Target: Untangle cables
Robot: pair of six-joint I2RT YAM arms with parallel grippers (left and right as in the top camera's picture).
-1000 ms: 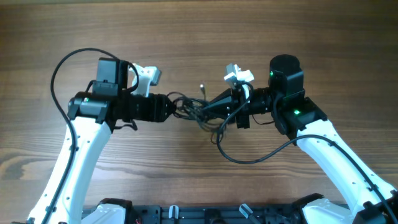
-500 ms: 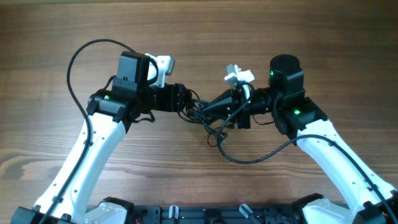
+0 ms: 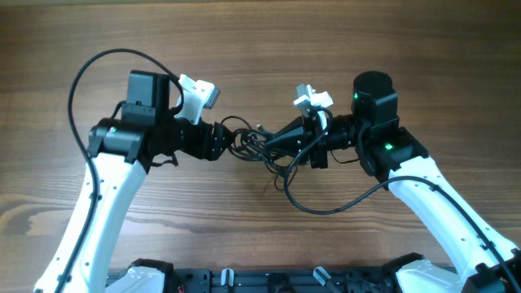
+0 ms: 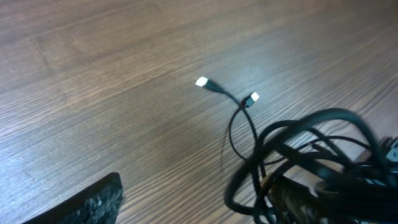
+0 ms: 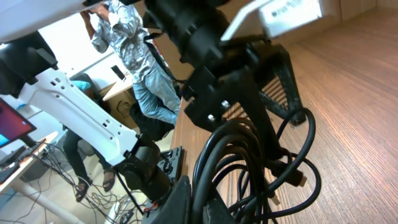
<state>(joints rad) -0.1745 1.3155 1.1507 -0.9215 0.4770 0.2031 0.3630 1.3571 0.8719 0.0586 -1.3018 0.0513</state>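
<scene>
The cables point(image 3: 249, 143) are a knot of thin black cords held in my right gripper well above the table. In the left wrist view the cables point(image 4: 292, 146) loop round my right-hand finger, and two small plugs point(image 4: 203, 82) hang in the air beyond. My left gripper point(image 3: 225, 140) is open, its fingers wide apart point(image 4: 196, 186), with nothing pinched between them. My right gripper point(image 3: 274, 142) is shut on the bundle, and the cables point(image 5: 249, 146) pass between its fingers point(image 5: 199, 202).
A thicker black wire point(image 3: 326, 207) of the right arm hangs in a loop over the table in front of the knot. The left arm's wire point(image 3: 81, 77) arcs at the far left. The wooden table point(image 3: 260, 49) is bare behind the arms.
The left arm pushed toward the knot half a second ago and has drawn back to the left, its wrist turned. The knot is pulled a little wider. The right arm has not moved.
</scene>
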